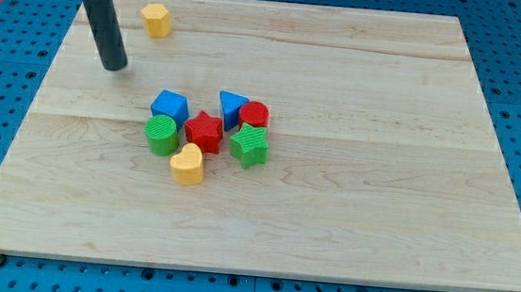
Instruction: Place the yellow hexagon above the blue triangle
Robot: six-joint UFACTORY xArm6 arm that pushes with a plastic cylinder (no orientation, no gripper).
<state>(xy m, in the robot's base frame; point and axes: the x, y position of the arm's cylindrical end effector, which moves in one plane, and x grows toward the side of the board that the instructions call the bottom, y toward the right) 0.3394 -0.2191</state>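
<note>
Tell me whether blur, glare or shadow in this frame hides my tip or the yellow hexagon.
Camera view: lighting is even and soft, with no glare on the wooden board. My tip is sharp, at the view's lower left of the yellow hexagon and apart from it. Only short, faint shadows sit under the blocks, so the blue triangle stays clear. The rod's top is cropped at the view's top edge.

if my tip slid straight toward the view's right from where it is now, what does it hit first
Probably nothing: my tip sits lower than the yellow hexagon and higher than the blue triangle, though depth is uncertain.
</note>
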